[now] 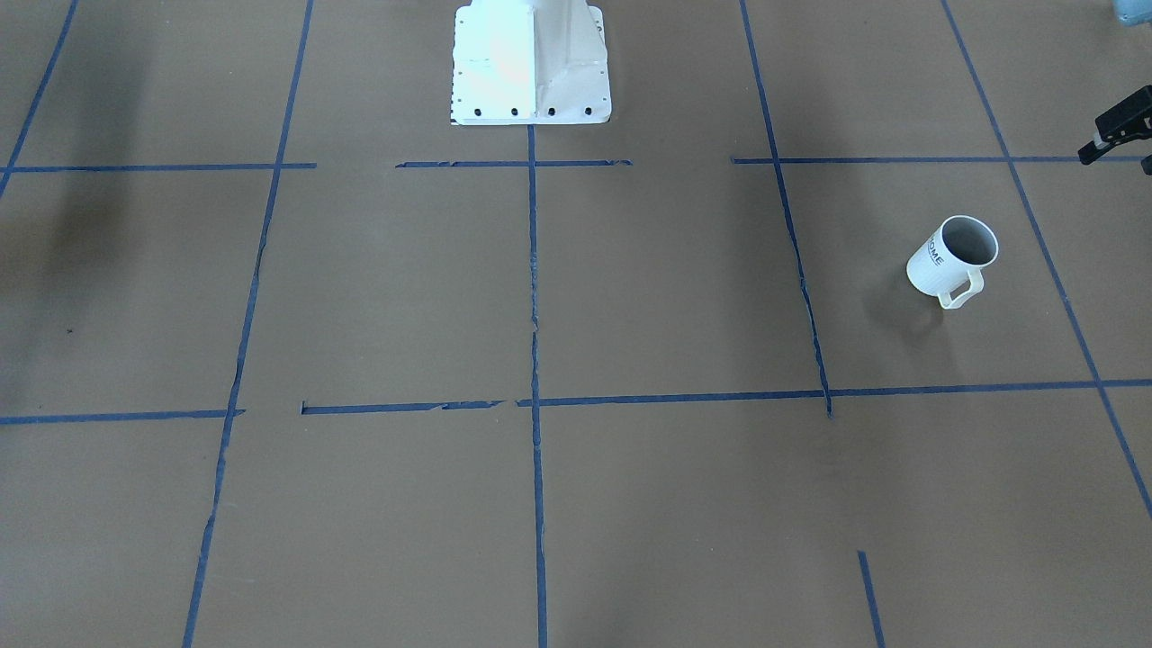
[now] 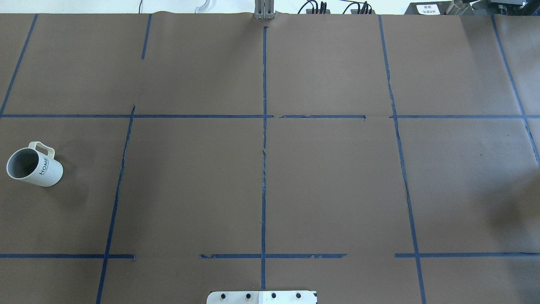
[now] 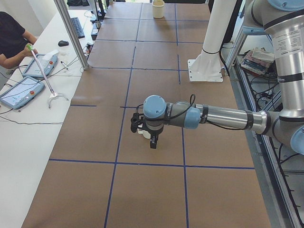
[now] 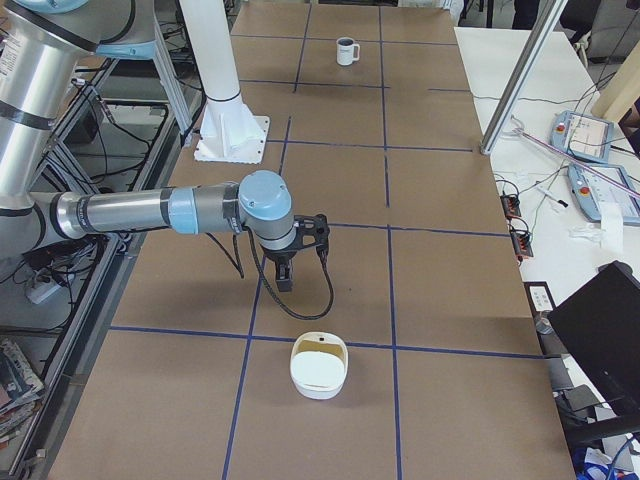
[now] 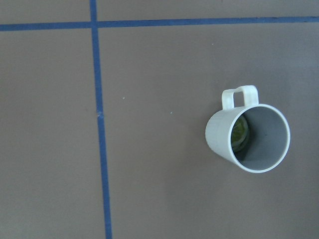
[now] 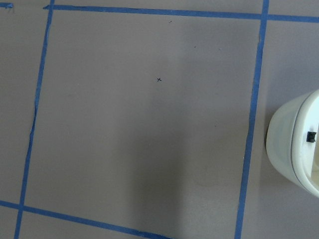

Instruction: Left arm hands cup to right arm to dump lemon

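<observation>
1. The cup (image 5: pixel 264 137) is seen standing upright near the table's end on the robot's left. It is a white mug with a grey inside and dark "HOME" lettering. Its loop handle (image 5: pixel 240 94) is turned away from the robot.
2. The lemon (image 5: pixel 239 134), small, dull and yellow-green, is seen lying at the bottom of the cup, partly hidden by the wall.
3. The left gripper (image 3: pixel 149 137) is held above the table, near the cup but apart from it. Nothing is seen held in it. Its jaws are spread fully open.
4. The left arm (image 3: pixel 223 116), grey metal with light-blue joint caps, is stretched out level over the table.
5. The table (image 2: pixel 329 181) is covered in matt brown paper, which is marked into squares by blue tape lines (image 2: pixel 264 169), ragged in places.
6. A white metal pedestal (image 1: pixel 531 63) is bolted at the middle of the robot's edge.
7. The right gripper (image 4: pixel 288 272) is pointed down over bare paper. It is fully open.
8. A cream, rounded-square tub (image 4: pixel 320 368) is set well apart from the cup, beyond the right gripper at the far end.
</observation>
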Tool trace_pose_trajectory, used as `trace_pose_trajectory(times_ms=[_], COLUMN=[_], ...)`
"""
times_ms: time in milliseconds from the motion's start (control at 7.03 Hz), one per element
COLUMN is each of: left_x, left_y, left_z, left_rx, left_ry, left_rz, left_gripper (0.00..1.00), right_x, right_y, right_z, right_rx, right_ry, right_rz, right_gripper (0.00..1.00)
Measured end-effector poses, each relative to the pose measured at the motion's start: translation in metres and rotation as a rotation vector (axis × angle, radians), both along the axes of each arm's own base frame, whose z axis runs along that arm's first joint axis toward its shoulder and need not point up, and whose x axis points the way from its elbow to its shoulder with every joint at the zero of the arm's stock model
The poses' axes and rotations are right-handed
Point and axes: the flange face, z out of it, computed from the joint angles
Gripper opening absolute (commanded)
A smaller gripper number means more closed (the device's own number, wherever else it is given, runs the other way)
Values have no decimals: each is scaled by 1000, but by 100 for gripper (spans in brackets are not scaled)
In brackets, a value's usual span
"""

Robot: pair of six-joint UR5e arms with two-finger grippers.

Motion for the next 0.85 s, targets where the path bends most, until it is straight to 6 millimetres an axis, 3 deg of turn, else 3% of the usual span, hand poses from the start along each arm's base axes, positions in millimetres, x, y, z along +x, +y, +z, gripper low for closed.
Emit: trace_pose_trajectory(times_ms=[142, 427, 711, 853], left_x=[28, 77, 126, 139], left_y=[-22, -50, -52, -47], left_z=[-12, -6, 8, 13], left_rx=[-13, -30, -41, -42], left_ry=[-12, -50, -90, -103], left_rz=[0, -23, -33, -25], left_gripper=[100, 100, 100, 100], right_x=[-9, -28, -36, -38], right_y=[-7, -15, -18, -18], right_z=[-8, -19, -25, -26], right_rx=[-7, -18, -7, -3], right_ry=[-8, -27, -40, -43], right_rz=[21, 46, 50, 49], right_gripper=[100, 100, 100, 100])
